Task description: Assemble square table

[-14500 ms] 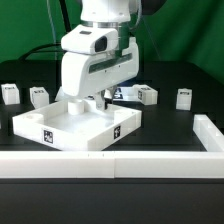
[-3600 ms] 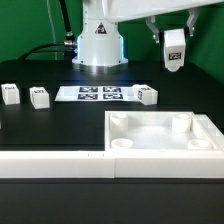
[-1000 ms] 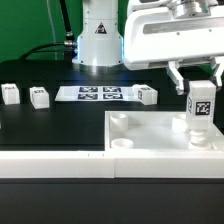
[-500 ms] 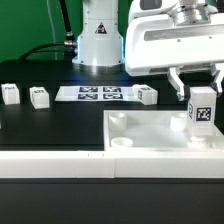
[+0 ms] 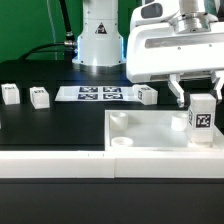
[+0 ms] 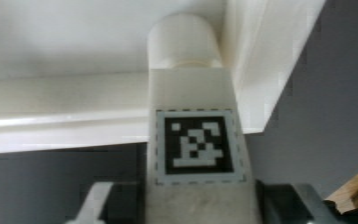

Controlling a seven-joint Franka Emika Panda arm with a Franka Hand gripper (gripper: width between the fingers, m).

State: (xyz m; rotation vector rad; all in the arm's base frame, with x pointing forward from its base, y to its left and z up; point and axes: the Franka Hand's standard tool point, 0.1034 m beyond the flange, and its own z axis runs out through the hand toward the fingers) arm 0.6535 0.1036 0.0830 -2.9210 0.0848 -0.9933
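Black table [image 5: 60, 125]; tilted gripper [image 5: 202, 100] clamps leg [image 5: 203, 116] over top [image 5: 150, 136].

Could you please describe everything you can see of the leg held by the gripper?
The leg is a small white plastic-looking block with black-and-white square tags on at least two faces. It stands upright, clamped in the gripper, its rounded lower end at the near corner socket of the square top, on the exterior view's right. Whether it is seated cannot be told.
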